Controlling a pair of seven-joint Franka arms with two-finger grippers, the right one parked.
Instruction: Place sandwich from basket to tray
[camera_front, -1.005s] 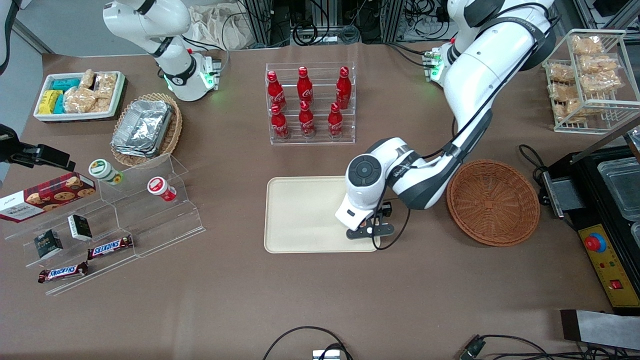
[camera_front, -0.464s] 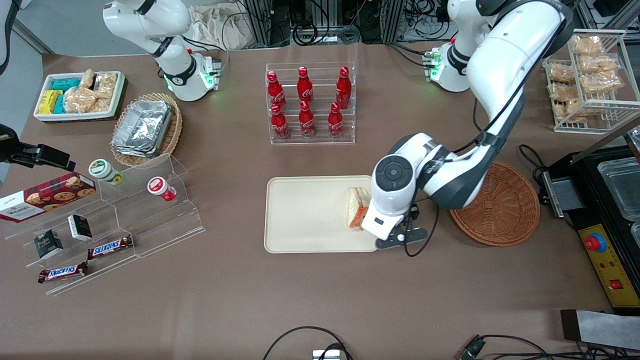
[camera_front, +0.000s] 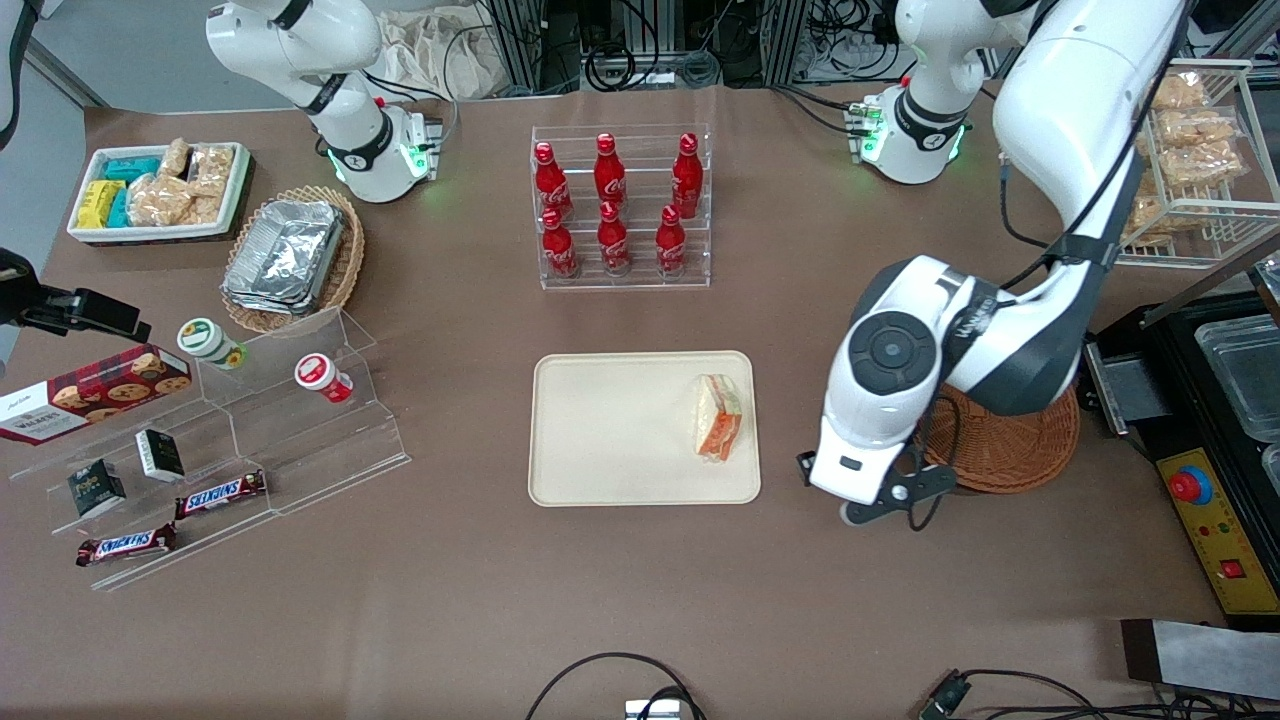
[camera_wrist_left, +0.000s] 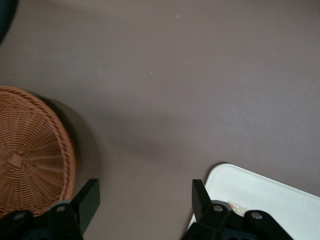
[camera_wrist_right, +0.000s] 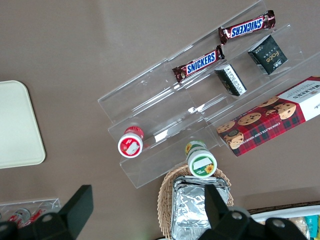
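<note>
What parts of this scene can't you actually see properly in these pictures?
- Basket: front view, the working arm covers much of it; wrist view, the frame edge cuts it off.
- Gripper, open above bare table between tray and basket: front view, the arm's wrist hides its jaws.
- Sandwich: wrist view, only a sliver shows beside a finger.
- Box labels: front view, too small.

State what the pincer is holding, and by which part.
Nothing. The pincer is open over bare table between basket and tray; the sandwich lies on the tray.
</note>
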